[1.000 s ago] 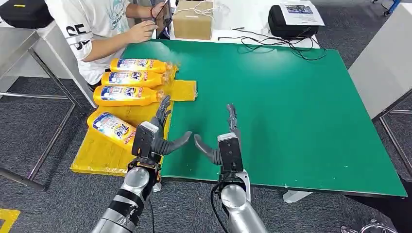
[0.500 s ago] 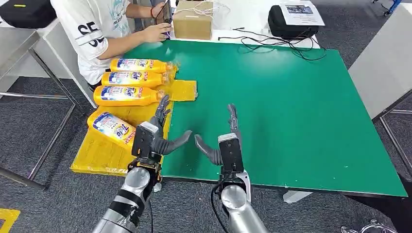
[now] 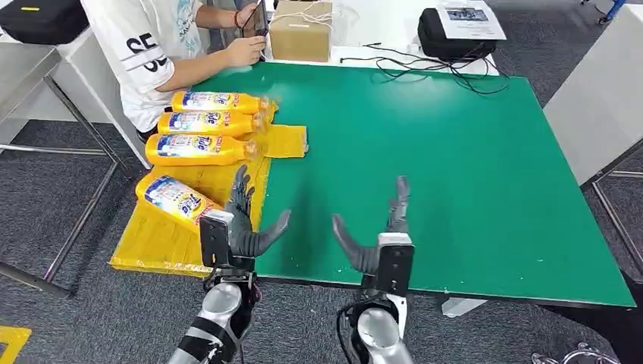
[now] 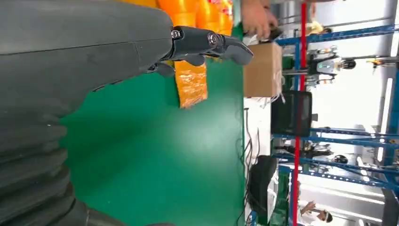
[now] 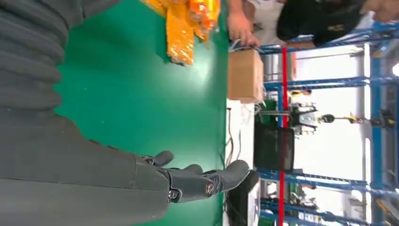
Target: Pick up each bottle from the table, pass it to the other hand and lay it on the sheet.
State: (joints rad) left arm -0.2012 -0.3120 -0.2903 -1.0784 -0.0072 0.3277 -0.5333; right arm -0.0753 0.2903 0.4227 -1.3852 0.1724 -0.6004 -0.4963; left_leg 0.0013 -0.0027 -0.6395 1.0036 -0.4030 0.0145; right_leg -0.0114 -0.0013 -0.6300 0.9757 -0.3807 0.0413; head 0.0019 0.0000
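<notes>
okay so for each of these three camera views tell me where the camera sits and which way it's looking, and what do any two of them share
Head view: high on the body, looking forward and down at the green table; both arms, left robot hand, right robot hand.
Left wrist view: behind the left robot hand, facing across the table.
Right wrist view: behind the right robot hand, facing the same way.
Shared: both wrist views show the cardboard box and yellow sheet.

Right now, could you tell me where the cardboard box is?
In the head view, the cardboard box stands beyond the green table's far edge, beside the person's hand.
</notes>
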